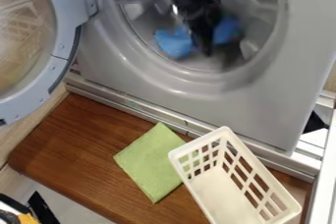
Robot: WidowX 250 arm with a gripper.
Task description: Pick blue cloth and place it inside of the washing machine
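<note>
The black gripper (202,39) hangs at the round opening of the washing machine (197,88), in the upper middle of the view. Blue cloth (174,42) shows on both sides of it, a larger patch on the left and another on the right, against the drum's lower part. The gripper hides the part between, and whether it touches the cloth I cannot tell. The machine's round door (60,70) is swung out to the left.
On the brown wooden board (78,139) below the machine lies a green cloth (151,161). A white slotted basket (226,191) stands at its right, overlapping the cloth's edge in view. The drum opening has a raised grey rim (177,80).
</note>
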